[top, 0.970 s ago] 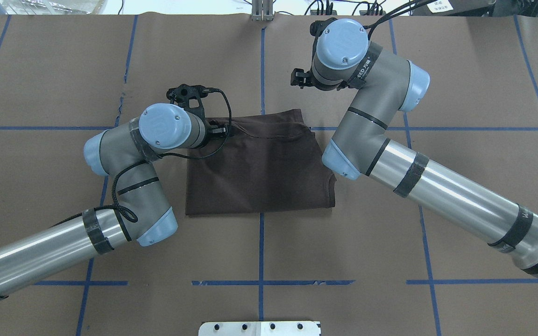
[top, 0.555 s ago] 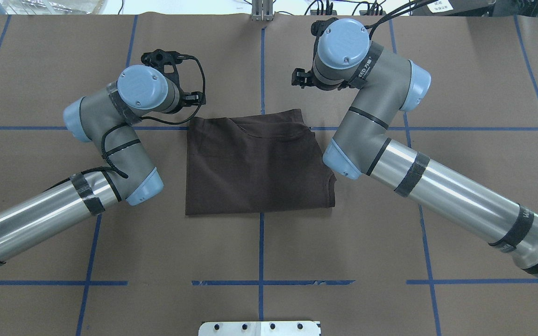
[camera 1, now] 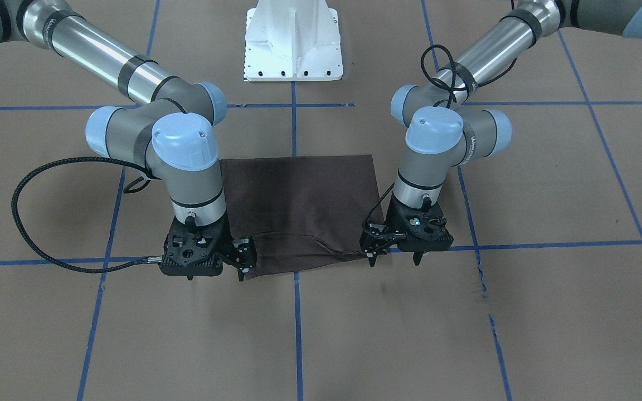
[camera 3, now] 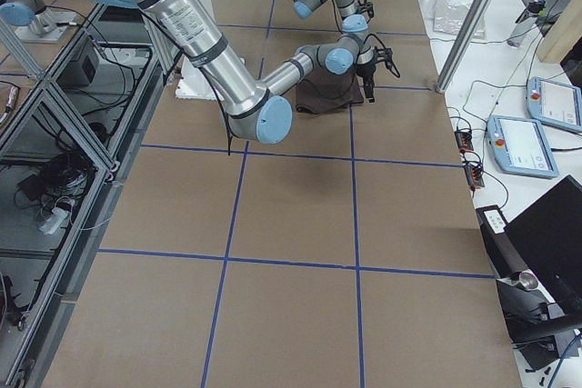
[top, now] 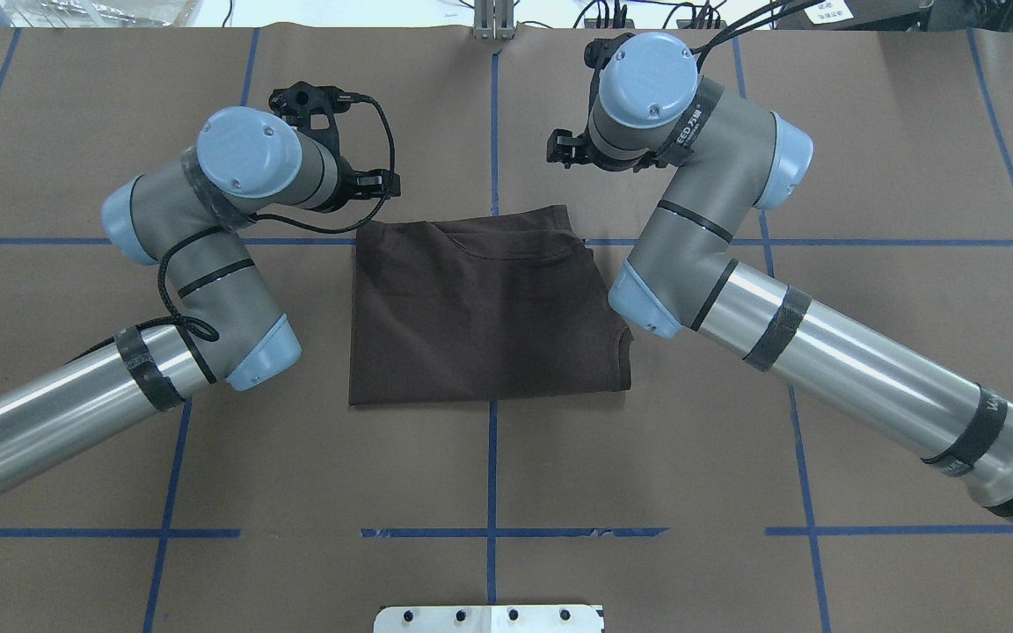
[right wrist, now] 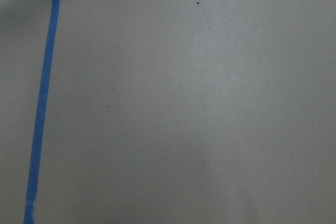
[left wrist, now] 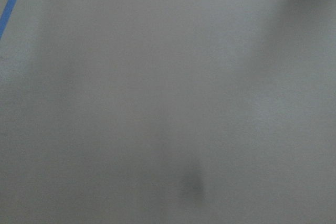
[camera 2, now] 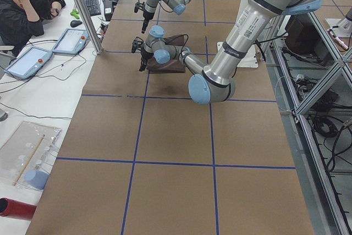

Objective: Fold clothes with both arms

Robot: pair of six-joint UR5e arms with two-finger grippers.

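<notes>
With the left pincer (camera 1: 394, 257) released and empty (the right pincer (camera 1: 244, 259) is open too), a shallow pinch could drag the folded T-shirt (camera 1: 298, 195) askew.

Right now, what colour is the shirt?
The shirt is dark brown, clearest in the overhead view.

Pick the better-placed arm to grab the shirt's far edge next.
Probably left: the left hand hangs open beside a far corner of the shirt; overhead, the right hand sits farther beyond that edge.
</notes>
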